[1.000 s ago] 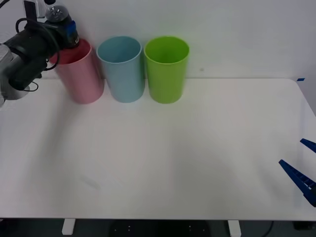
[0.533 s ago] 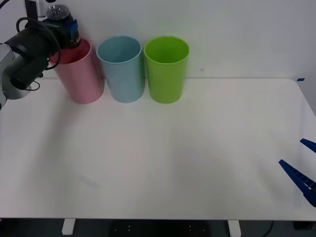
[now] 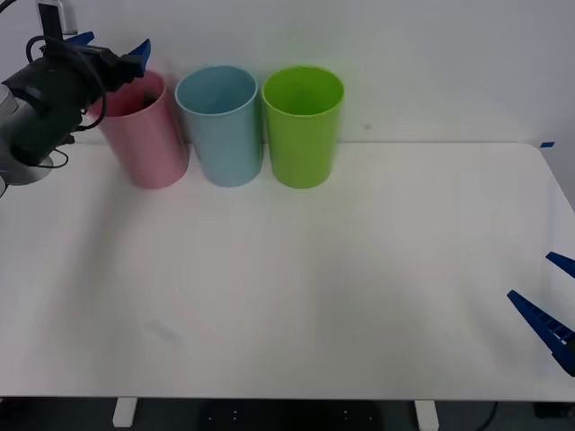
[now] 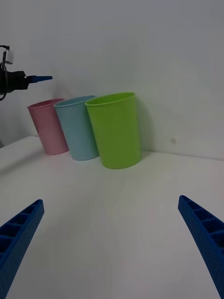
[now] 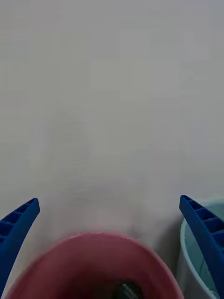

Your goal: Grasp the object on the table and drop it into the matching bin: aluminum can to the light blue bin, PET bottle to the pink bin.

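Front view
Left gripper point(image 3: 110, 47): hanging over the pink bin's point(image 3: 148, 135) mouth at the far left corner of the table point(image 3: 296, 287), fingers point(image 3: 137, 50) spread wide, clasping nothing, touching nothing.
Right gripper point(image 3: 550, 296): sitting low by the table's right edge toward the near corner, fingers parted and bare.
Bins: pink, light blue bin point(image 3: 222, 126) and lime green bin point(image 3: 302, 126) are standing upright in a row along the far edge, sides touching or nearly so.
Markings: all three bins are showing smooth, unmarked walls.

Right wrist view
Right gripper point(image 4: 112, 243): fingers point(image 4: 205, 238) are gaping at the two corners with nothing between them, over bare table point(image 4: 112, 210).
Bins: lime green bin point(image 4: 115, 130) is standing nearest, light blue bin point(image 4: 77, 127) next, pink bin point(image 4: 47, 126) farthest; the left gripper point(image 4: 38, 78) is poking out above the pink one.

Left wrist view
Left gripper point(image 5: 112, 238): fingers point(image 5: 17, 224) are splayed fully apart, released, above the pink bin's point(image 5: 56, 261) rim; the light blue bin's point(image 5: 189, 266) rim is sitting just beside it.
PET bottle point(image 5: 125, 289): a dark shape is showing inside the pink bin; its long axis and which way it is pointing cannot be told, and no label is readable.
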`<move>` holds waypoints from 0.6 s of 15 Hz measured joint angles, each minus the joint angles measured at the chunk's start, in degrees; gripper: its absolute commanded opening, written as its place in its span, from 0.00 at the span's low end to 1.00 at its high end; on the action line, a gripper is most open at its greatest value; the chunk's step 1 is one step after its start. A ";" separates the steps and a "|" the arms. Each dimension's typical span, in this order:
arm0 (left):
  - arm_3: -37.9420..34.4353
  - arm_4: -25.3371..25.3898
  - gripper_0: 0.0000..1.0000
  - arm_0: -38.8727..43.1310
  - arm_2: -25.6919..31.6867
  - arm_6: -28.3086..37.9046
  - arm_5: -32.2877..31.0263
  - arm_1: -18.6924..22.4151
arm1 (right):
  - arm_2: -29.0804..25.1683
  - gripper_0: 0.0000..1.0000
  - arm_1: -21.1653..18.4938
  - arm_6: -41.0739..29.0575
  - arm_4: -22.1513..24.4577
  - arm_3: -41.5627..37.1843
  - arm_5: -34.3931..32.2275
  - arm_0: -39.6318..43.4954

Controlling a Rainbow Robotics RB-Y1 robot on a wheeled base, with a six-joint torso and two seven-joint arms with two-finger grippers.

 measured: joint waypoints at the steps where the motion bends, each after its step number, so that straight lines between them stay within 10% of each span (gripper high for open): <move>1: -0.12 1.38 1.00 0.52 -0.03 -0.07 -1.25 0.63 | 0.00 1.00 0.00 0.00 0.00 0.00 0.00 0.00; 9: -10.90 12.19 1.00 11.76 0.05 0.39 -4.24 6.63 | 0.00 1.00 0.00 0.00 0.00 0.00 0.00 0.00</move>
